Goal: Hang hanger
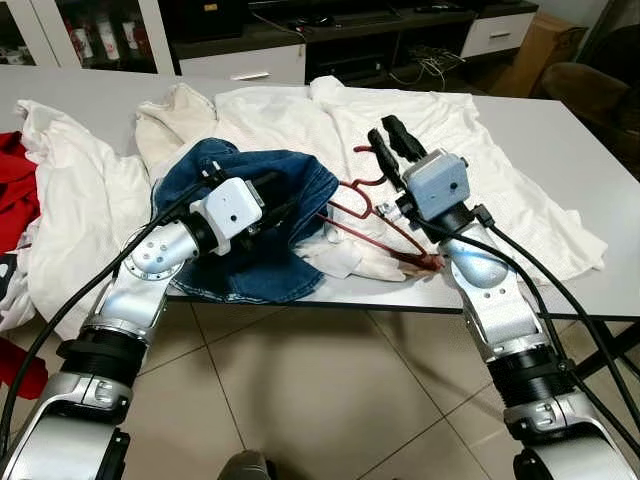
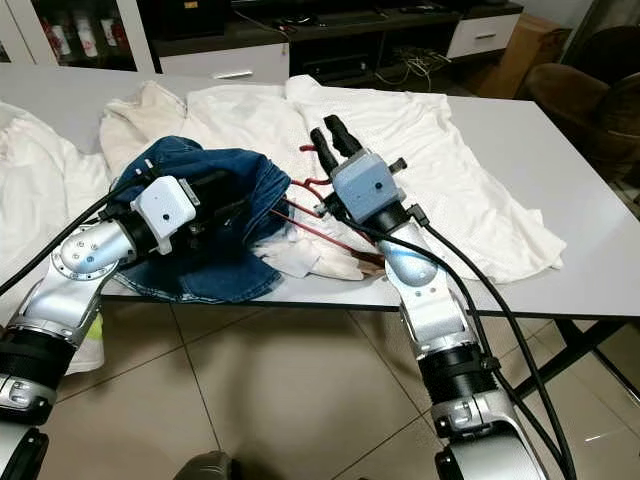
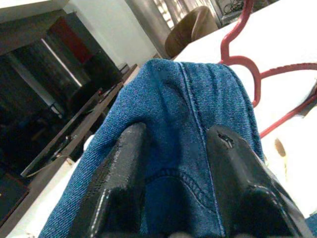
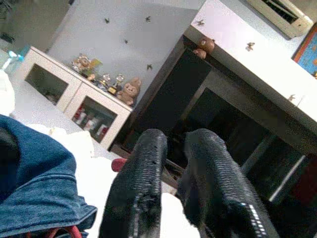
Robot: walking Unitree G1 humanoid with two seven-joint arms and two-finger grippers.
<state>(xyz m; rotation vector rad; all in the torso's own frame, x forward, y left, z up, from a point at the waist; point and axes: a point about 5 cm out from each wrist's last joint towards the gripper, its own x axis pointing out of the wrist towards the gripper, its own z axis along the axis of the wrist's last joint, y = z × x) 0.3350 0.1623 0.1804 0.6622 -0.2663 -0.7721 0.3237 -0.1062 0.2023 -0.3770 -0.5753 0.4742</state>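
Denim jeans (image 1: 255, 215) pinched by my left gripper (image 3: 181, 163) beside the red hanger (image 1: 365, 215); I'd steady its hook in my right gripper's (image 4: 171, 163) nearly closed, empty fingers.

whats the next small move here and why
Probably open the right pincer a little, so it can take the red hanger's hook. Its fingers are nearly closed beside the hook, while the left pincer pinches the jeans draped over the hanger's other end. The hanger's lower bar lies on the table cloth.
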